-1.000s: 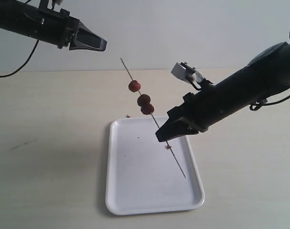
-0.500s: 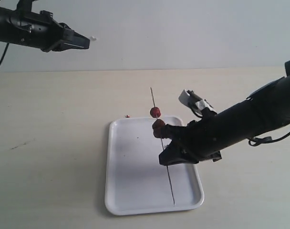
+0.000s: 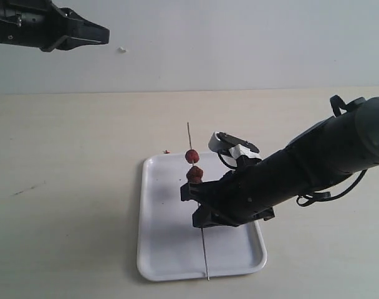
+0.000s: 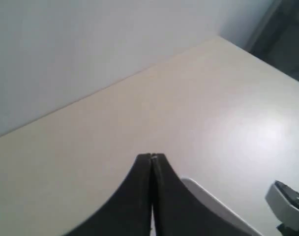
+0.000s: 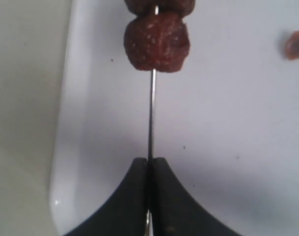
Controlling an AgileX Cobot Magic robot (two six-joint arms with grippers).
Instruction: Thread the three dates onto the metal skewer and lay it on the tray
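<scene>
Above the worktop [image 3: 65,187] the left pincer [image 3: 105,32] is hanging closed and empty, well away. Over the tray [image 3: 164,249] the right pincer [image 3: 199,219] is clamping the skewer [image 3: 205,255], tilted and not yet lying flat. The dates [image 3: 192,156] are sitting threaded above the grip, two showing plainly, so threading is looking done and only the laying down is remaining.

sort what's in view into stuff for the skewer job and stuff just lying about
For the job: metal skewer, gripped by the shut right claw; dates threaded on it, only two clearly visible; white tray underneath.
Lying about: reddish crumb on the tray; second crumb on the table by a tray corner; left claw, shut, empty, held high.
</scene>
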